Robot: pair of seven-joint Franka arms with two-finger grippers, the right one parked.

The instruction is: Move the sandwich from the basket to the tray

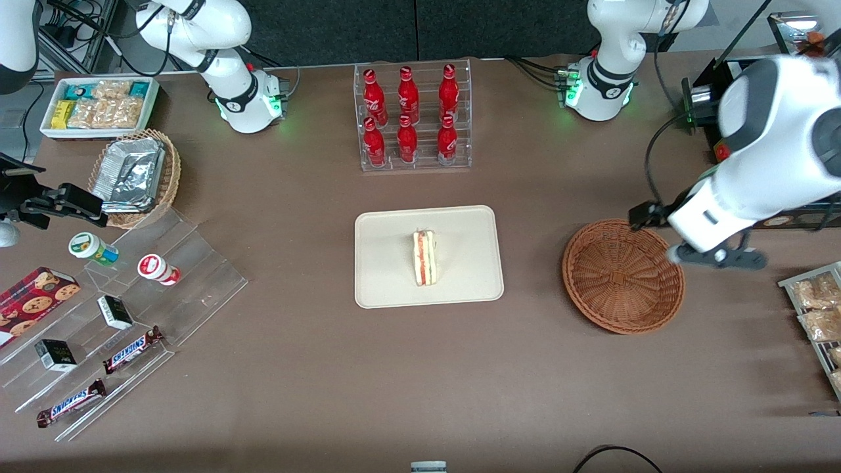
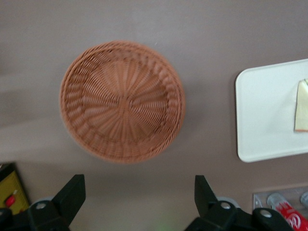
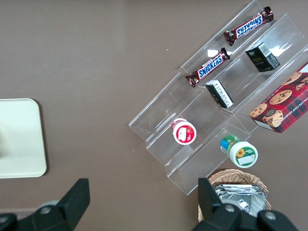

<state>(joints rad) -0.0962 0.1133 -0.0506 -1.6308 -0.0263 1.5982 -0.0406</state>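
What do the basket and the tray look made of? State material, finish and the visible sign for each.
Basket: woven wicker, reddish-brown, matte; strands radiate from its centre.
Tray: smooth cream surface with rounded corners and a low rim, probably moulded plastic or pulp; it holds the sandwich.
The gripper hangs open above the table beside the basket.

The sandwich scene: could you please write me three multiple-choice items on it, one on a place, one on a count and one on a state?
1. Where is the sandwich?
A. in the basket
B. on the tray
C. on the bare table

2. How many red bottles stand in the clear rack?
A. four
B. six
C. eight

3. In what state is the gripper?
A. open, holding nothing
B. shut on the sandwich
C. shut on the basket rim

Answers:
1 B, since the wedge lies on the tray, and the basket holds nothing.
2 B, two rows of three.
3 A, since in the wrist view its fingers stand wide apart above the table beside the basket.
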